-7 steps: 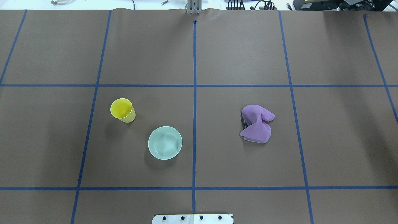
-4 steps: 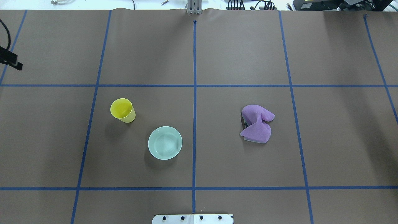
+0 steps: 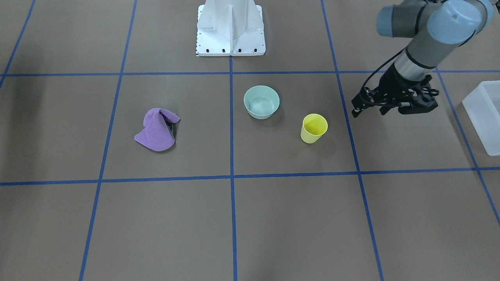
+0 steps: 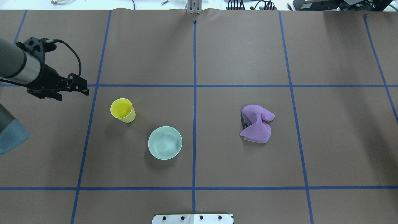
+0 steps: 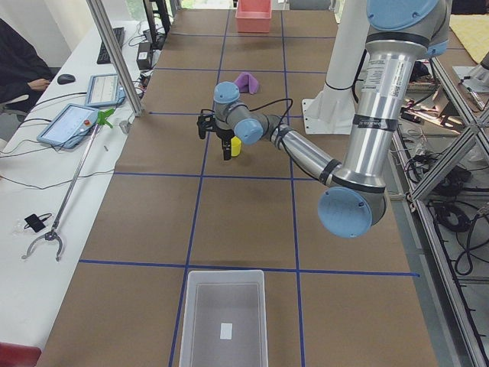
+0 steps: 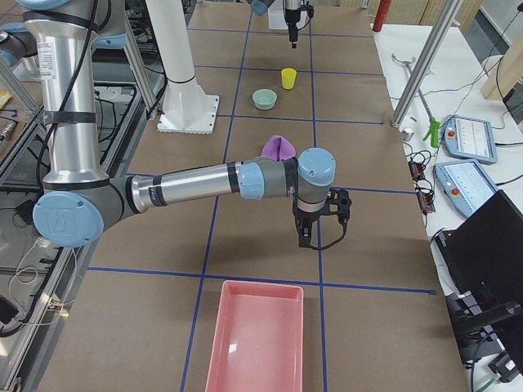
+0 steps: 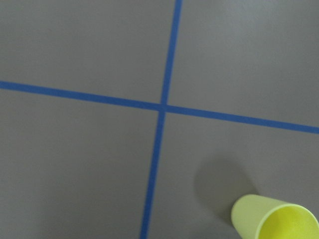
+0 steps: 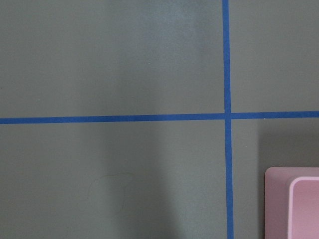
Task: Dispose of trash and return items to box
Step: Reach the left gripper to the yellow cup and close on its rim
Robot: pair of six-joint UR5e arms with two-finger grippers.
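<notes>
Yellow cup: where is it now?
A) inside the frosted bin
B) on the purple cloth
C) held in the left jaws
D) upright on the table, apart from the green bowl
D: the yellow cup stands upright on the table, apart from the green bowl.

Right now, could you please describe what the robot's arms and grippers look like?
The left arm and right arm are silver-grey tubes with pale blue round joint caps and thin black bands. The left gripper and right gripper are black, two-fingered, each with a black cable looping beside the wrist.
</notes>
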